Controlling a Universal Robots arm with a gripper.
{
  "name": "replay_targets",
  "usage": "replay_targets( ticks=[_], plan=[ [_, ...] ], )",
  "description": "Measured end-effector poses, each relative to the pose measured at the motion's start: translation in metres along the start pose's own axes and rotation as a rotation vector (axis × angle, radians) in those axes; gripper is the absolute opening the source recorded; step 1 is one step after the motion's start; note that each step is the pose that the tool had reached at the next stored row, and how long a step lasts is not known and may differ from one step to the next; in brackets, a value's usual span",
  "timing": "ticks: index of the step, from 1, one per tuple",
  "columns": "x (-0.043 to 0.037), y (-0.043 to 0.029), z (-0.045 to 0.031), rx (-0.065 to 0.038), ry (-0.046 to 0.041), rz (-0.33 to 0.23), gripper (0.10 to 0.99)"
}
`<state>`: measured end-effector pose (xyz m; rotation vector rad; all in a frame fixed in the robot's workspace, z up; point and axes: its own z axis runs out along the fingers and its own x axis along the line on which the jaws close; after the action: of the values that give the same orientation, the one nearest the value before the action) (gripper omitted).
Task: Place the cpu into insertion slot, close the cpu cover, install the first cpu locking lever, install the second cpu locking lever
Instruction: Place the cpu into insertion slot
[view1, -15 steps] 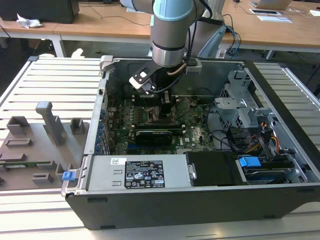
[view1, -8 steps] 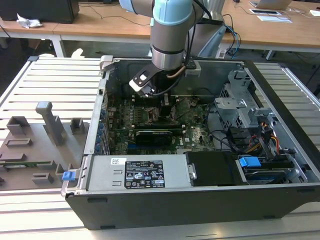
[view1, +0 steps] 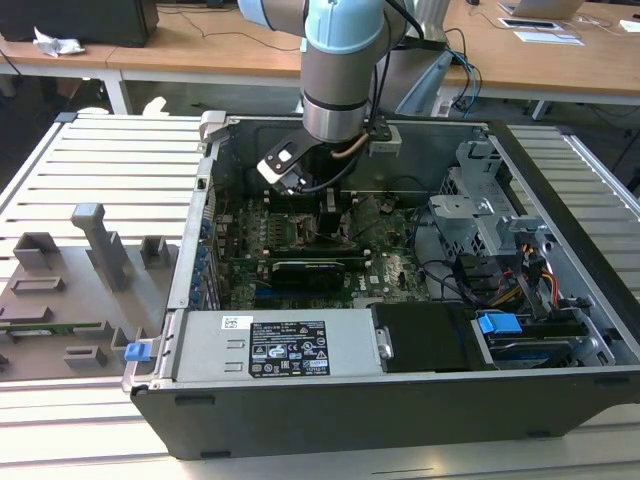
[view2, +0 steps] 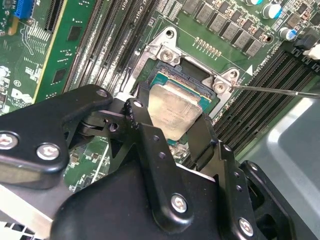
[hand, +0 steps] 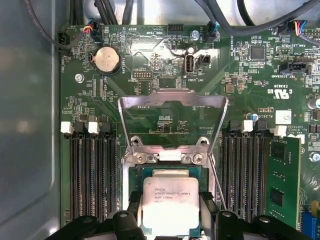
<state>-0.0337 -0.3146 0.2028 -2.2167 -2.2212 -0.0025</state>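
Observation:
The cpu (hand: 170, 207), a flat square chip with a dull silver top, sits between the fingers of my gripper (hand: 170, 199), which is open at its two sides. In the second wrist view the cpu (view2: 175, 112) rests slightly tilted in the insertion slot (view2: 186, 76), a dark square socket with a metal rim in the green board. The gripper (view2: 170, 117) is directly above that slot (hand: 170, 171). The cpu cover (hand: 172, 98), a thin silvery frame, stands swung open beyond the socket. A thin wire locking lever (view2: 280, 91) sticks out beside it. In the exterior view the gripper (view1: 325, 215) reaches down into the open computer case (view1: 560, 200).
Long black memory slots (hand: 92, 175) flank the socket on both sides. A black expansion card (view1: 310, 270) and the power supply (view1: 270, 345) lie nearer the case's front wall. Cables and drive bays (view1: 480, 220) fill the exterior view's right. A grey fixture tray (view1: 60, 290) sits outside on the left.

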Motion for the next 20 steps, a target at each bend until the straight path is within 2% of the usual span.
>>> replay_targets(
  ticks=[15,16,17,20],
  plan=[
    [0.0003,-0.0020,0.0029,0.000,0.0001,-0.005,0.541],
    [0.0003,-0.0020,0.0029,0.000,0.0001,-0.005,0.553],
    [0.0003,-0.0020,0.0030,0.000,0.0001,-0.005,0.616],
    [0.0003,-0.0020,0.0010,0.000,0.0002,-0.004,0.616]
  ],
)
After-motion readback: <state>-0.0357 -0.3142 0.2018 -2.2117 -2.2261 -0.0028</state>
